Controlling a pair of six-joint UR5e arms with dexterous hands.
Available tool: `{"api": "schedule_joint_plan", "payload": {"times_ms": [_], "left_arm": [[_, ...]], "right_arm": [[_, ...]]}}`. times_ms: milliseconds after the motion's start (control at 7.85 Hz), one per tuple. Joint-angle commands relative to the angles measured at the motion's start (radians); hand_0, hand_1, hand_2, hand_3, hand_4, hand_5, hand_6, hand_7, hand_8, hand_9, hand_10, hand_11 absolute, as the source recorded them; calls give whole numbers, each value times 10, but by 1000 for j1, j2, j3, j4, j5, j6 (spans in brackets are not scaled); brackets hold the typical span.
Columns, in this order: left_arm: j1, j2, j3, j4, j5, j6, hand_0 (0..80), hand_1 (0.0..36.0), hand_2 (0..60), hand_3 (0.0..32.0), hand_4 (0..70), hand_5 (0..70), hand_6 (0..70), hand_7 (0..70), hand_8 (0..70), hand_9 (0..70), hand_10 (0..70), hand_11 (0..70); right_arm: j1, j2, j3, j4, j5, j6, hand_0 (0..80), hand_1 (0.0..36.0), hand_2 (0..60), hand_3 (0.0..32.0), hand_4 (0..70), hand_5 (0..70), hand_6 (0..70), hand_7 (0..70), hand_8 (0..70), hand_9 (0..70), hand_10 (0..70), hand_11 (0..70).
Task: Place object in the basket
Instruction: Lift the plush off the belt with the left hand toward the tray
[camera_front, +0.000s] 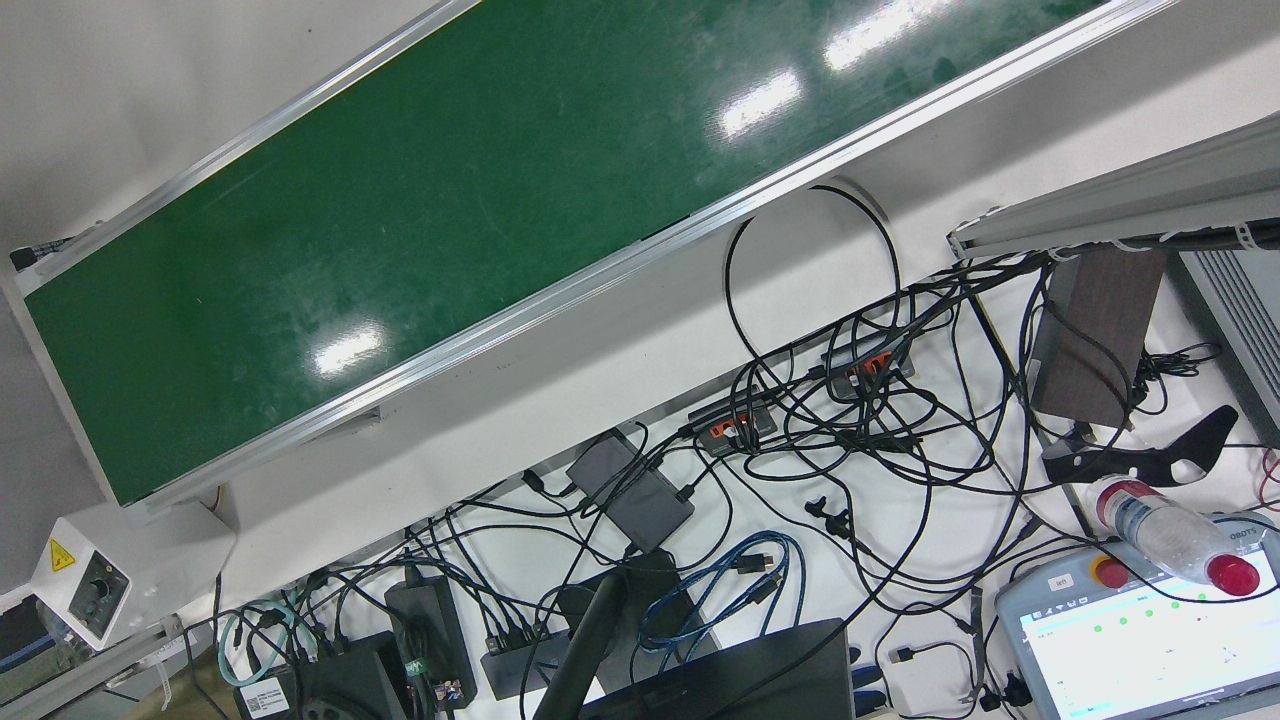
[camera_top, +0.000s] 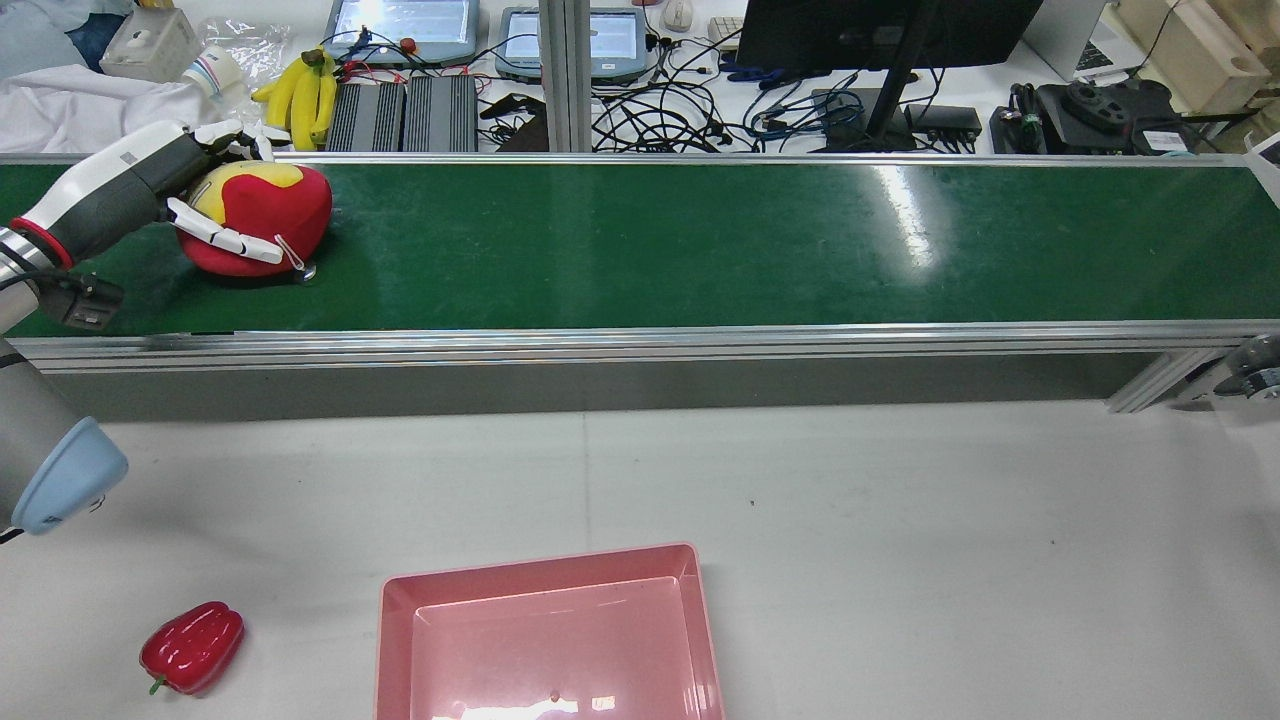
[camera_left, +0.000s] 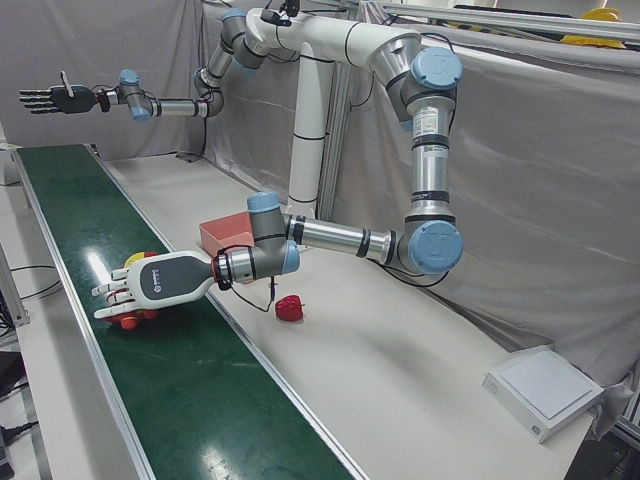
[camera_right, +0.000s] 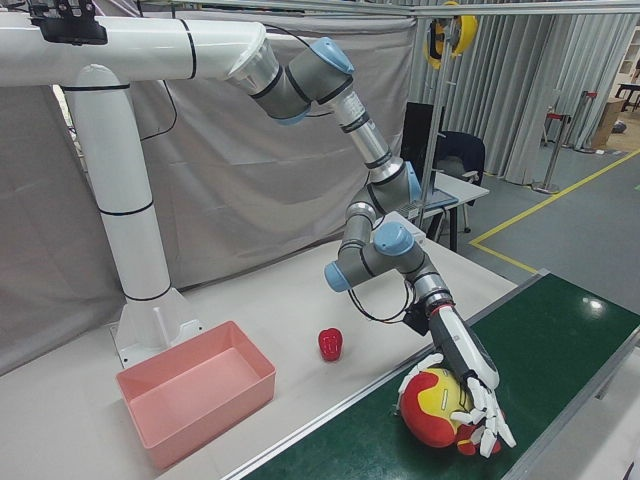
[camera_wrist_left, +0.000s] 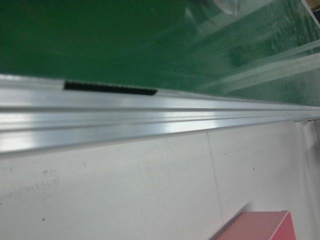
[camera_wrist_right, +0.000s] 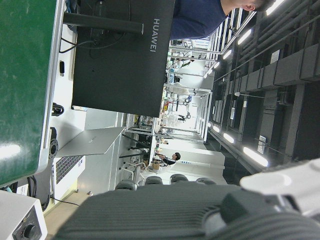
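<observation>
Wrapping left robot hand (camera_top: 215, 195) around one red-and-yellow plush toy (camera_top: 262, 215), fingers curled on it, toy sitting on the green conveyor belt (camera_top: 700, 240). Holding right robot hand (camera_left: 45, 99) raised, fingers spread, empty. Lying on the table (camera_top: 900, 520): one pink basket (camera_top: 550, 640), one red bell pepper (camera_top: 192, 647), apart.

Two arms are seen, built from silver-grey metal tubes with pale blue caps at the joints, hung from a thick white tubular frame on a white pedestal. The left hand (camera_right: 462, 392) is made of white, segmented fingers (camera_top: 232, 243) on a grey-and-white forearm shell with small dark lettering, and a red ring is seen at the wrist. A black cable is looped beside that wrist. The right hand (camera_left: 42, 99) is shown dark, with a blue-capped joint behind it.
</observation>
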Motion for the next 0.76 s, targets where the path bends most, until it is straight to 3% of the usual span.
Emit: {"api": "schedule_joint_plan", "payload": {"times_ms": [0,255,382,637], "left_arm": [[-10,-3,-52,35,17,-7,508,225,494,0,332,700,158,346,377,545,260,389],[-3,0,-215,107,22,-51,501,238,552,0,294,700,163,362,383,555,265,396],[2,0,-259,123,25,-67,502,242,577,0,295,700,168,373,393,567,273,407],[116,0,-282,131,72,-126,503,260,600,0,291,700,173,380,401,577,294,435]], "right_arm": [[0,0,0,0,0,0,0,0,0,0,0,0,0,0,0,0,0,0],[0,0,0,0,0,0,0,0,0,0,0,0,0,0,0,0,0,0],[0,0,0,0,0,0,0,0,0,0,0,0,0,0,0,0,0,0],[0,0,0,0,0,0,0,0,0,0,0,0,0,0,0,0,0,0]]}}
